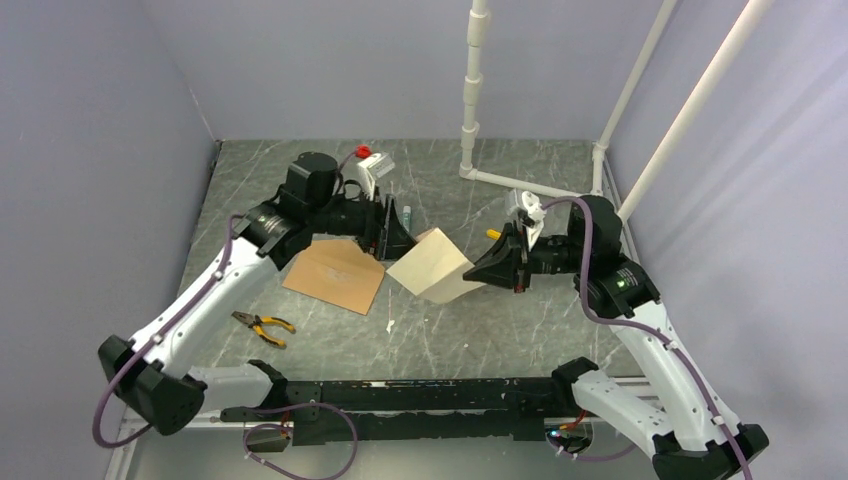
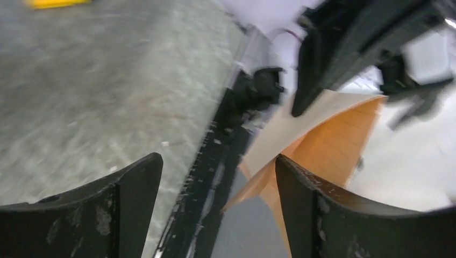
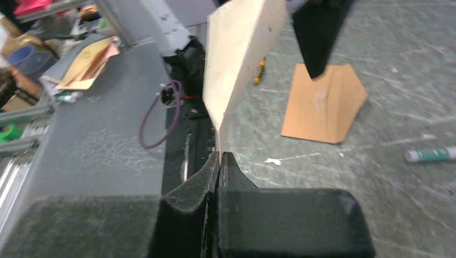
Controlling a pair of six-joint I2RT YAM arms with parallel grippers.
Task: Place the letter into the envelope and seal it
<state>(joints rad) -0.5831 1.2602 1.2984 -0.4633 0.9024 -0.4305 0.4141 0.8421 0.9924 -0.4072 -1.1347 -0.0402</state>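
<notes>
The letter [image 1: 432,265], a pale sheet, is held up off the table, tilted. My right gripper [image 1: 482,276] is shut on its right edge; in the right wrist view the letter [image 3: 236,59] rises from the closed gripper [image 3: 219,155]. My left gripper [image 1: 408,243] is open at the letter's upper left corner. In the left wrist view the gripper [image 2: 218,161] gapes wide and the letter [image 2: 328,140] reaches in beside the right finger [image 2: 312,199]. The brown envelope [image 1: 335,275] lies flat on the table left of the letter, and also shows in the right wrist view [image 3: 322,105].
Yellow-handled pliers [image 1: 262,325] lie at the front left. A glue stick [image 1: 408,214] lies behind the left gripper, and also shows in the right wrist view [image 3: 430,155]. A white pipe frame [image 1: 470,130] stands at the back right. A small white scrap [image 1: 389,325] lies in front.
</notes>
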